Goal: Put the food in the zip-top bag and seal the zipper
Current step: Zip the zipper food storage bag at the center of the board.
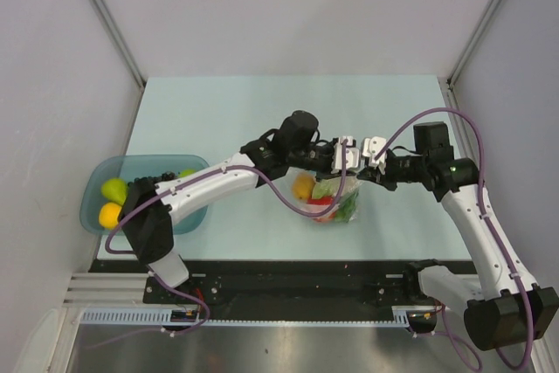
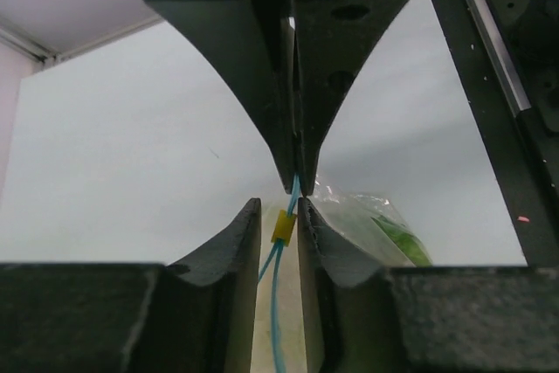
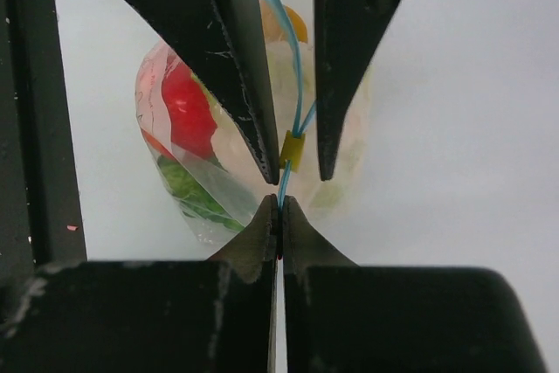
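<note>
Pale blue worktop point(image 1: 218, 111), bag point(image 1: 336, 203) about mid-way on it with the apple point(image 3: 188, 111) and greens point(image 3: 185, 188) inside. Your right gripper point(image 3: 279, 209) is clamped tight on the zipper point(image 3: 284, 185), no gap showing. Your left gripper point(image 2: 279, 209) is only cracked open a sliver. Its fingers point(image 2: 236, 242) sit either side of the zipper with the yellow slider point(image 2: 281, 226) between them, tip to tip with the right one.

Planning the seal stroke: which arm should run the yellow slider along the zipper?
Left, likely. The left tool straddles the yellow slider, jaws slightly apart; the right tool is clamped on the zipper beside it.
</note>
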Controlling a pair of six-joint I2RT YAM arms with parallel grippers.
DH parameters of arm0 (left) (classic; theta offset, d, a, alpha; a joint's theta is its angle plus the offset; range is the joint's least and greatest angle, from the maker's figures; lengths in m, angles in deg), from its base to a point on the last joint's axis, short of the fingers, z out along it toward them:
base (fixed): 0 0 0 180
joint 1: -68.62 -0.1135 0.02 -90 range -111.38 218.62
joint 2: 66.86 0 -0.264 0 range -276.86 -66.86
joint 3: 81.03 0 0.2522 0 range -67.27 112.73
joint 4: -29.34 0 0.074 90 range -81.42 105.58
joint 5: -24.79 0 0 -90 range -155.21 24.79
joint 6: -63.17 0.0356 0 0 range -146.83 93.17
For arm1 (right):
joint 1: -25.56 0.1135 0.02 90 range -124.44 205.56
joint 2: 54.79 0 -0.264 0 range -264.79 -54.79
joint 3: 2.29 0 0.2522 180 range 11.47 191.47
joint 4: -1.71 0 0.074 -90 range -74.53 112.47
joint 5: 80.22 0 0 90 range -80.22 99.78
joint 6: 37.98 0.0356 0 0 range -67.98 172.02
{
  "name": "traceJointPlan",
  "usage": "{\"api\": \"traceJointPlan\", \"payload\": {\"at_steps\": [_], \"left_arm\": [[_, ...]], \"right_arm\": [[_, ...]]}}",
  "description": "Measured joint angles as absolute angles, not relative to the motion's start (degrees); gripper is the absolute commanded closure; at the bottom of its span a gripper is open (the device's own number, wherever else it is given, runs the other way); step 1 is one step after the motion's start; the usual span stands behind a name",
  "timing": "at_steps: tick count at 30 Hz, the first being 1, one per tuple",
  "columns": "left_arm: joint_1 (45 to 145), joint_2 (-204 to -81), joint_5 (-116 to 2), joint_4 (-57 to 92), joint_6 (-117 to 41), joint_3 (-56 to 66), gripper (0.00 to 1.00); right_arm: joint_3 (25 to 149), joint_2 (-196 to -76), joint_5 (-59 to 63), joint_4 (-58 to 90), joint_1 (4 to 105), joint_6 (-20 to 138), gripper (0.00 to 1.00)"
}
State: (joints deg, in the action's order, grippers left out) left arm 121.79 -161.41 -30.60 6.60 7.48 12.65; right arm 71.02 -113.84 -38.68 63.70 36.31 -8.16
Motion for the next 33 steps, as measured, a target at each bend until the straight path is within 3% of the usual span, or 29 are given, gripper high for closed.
{"api": "traceJointPlan", "payload": {"at_steps": [7,33], "left_arm": [[121.9,-162.1,-30.5,5.1,9.7,12.8,0.99],[114.7,-149.7,-33.6,-0.5,17.7,0.1,0.99]], "right_arm": [[70.8,-113.4,-38.6,63.6,35.8,-8.2,1.00],[66.8,-109.5,-40.6,65.5,29.5,-15.2,1.00]]}}
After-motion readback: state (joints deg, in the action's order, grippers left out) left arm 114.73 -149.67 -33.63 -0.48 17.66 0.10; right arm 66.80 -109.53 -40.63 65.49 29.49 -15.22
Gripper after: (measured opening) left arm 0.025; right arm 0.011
